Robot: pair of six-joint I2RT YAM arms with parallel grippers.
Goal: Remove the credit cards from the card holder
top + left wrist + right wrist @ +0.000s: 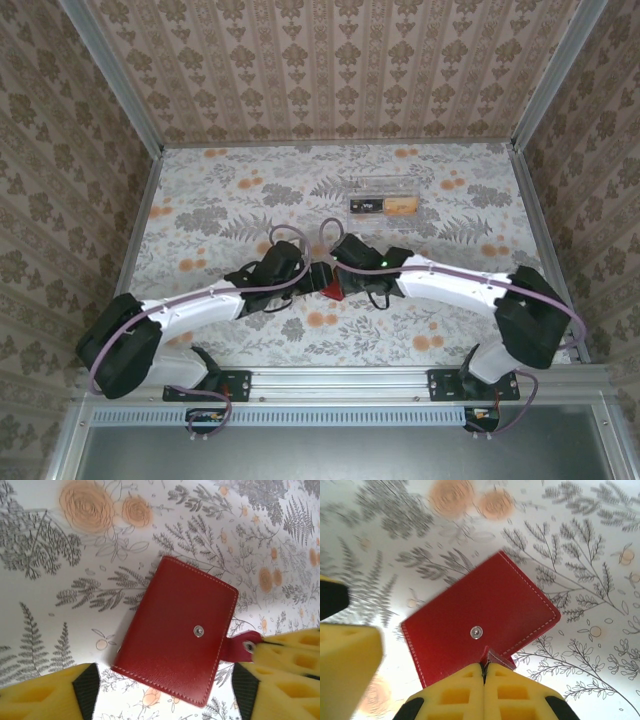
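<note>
Our right gripper [484,672] pinches the tab [496,659] to peel open the closed card holder [175,630], which lies flat between our left gripper [165,687]'s spread fingers, likely poised to brace it.

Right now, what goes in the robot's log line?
card holder: folded, on table | right gripper: shut on closing tab | left gripper: open over card holder

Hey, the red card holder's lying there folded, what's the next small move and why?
Probably the right gripper should lift the tab it pinches to swing the card holder open. The tab is already off the snap stud, yet the holder lies folded shut on the table, and the left gripper is open near it.
</note>
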